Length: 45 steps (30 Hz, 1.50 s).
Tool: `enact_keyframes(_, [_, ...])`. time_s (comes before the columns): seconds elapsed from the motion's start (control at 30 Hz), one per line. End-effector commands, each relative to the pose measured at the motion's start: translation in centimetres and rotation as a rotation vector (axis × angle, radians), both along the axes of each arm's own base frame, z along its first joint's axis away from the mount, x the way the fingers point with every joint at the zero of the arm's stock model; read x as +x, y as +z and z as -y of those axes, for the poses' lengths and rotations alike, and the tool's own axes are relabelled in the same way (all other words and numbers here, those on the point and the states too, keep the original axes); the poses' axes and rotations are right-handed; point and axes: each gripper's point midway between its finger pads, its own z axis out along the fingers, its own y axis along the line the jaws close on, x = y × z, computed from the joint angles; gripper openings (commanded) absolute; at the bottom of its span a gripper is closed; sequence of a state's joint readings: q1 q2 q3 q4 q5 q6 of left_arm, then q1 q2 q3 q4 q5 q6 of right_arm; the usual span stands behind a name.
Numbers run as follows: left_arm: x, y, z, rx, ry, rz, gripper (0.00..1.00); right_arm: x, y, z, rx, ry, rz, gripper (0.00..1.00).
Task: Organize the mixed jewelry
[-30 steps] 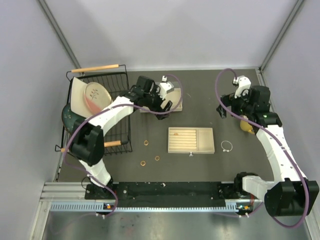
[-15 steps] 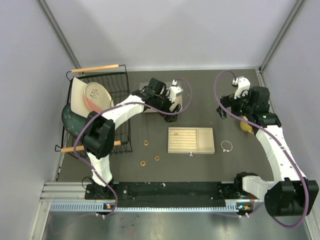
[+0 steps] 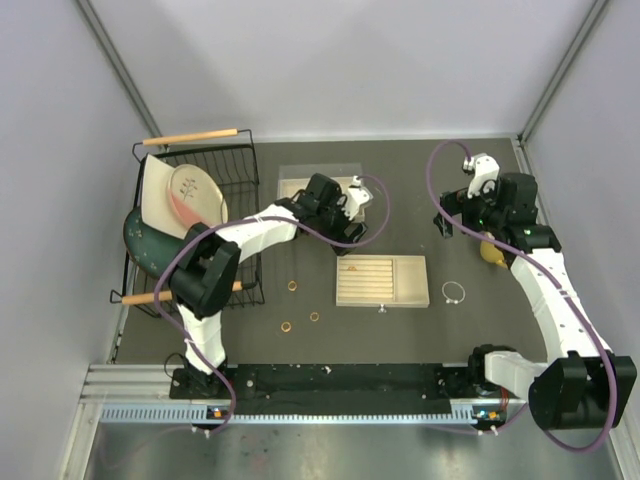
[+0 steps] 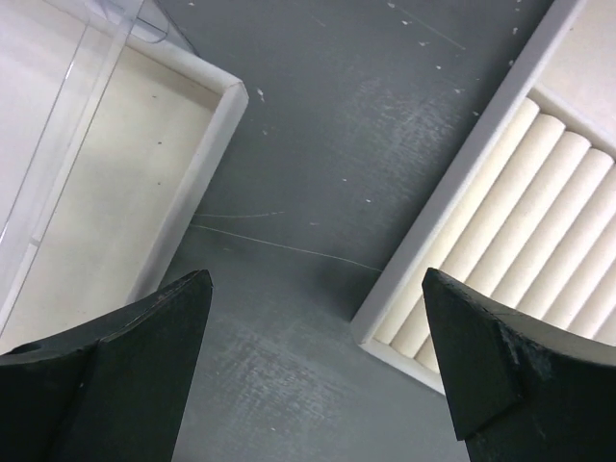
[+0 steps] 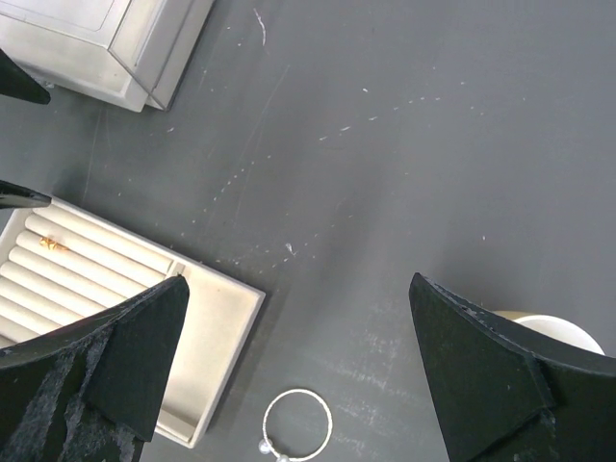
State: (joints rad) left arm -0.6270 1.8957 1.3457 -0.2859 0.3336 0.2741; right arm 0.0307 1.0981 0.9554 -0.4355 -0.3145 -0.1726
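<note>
Left gripper (image 4: 318, 308) gapes wide, empty, beside the tray (image 4: 471, 159); right gripper (image 5: 298, 298) likewise, overlooking the bracelet (image 5: 296, 391), probably staged for pickup.

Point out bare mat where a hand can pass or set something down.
Free: the strip in front of the slotted tray, and the mat behind it between the lidded box and right gripper. Crowded: the rings beside the dish rack.

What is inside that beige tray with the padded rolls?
One small gold ring sits among the rolls near the tray's far left corner. The other rolls and side compartment look bare. From above nothing covers it.
</note>
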Motion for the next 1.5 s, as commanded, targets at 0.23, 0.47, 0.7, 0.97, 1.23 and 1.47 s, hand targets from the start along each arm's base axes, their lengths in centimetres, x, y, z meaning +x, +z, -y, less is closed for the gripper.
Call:
enact_keyframes(0.23, [2.9,-0.8,0.3,0.016,0.044,0.147,0.96,0.7,0.2,-0.1,-0.015,0.006,0.026,0.99])
enact_keyframes(0.47, [4.4,-0.6,-0.3,0.036,0.094,0.249,0.96,0.6,0.0,0.2,-0.026,-0.003,0.024,0.99])
enact_keyframes(0.7, [5.7,0.2,-1.1,0.069,0.141,0.327,0.97,0.3,-0.6,0.4,-0.050,0.002,0.001,0.99])
enact_keyframes(0.97, [4.2,1.2,-1.1,0.043,0.110,0.310,0.97,-1.8,-2.5,0.9,-0.131,0.065,-0.051,0.99])
enact_keyframes(1.23, [1.9,4.5,-0.8,-0.014,0.076,0.290,0.96,-6.8,-6.1,1.7,-0.322,0.269,-0.113,0.92])
enact_keyframes(1.47, [-0.1,8.4,-1.1,-0.073,0.055,0.268,0.96,-10.0,-9.7,1.5,-0.360,0.401,-0.212,0.85])
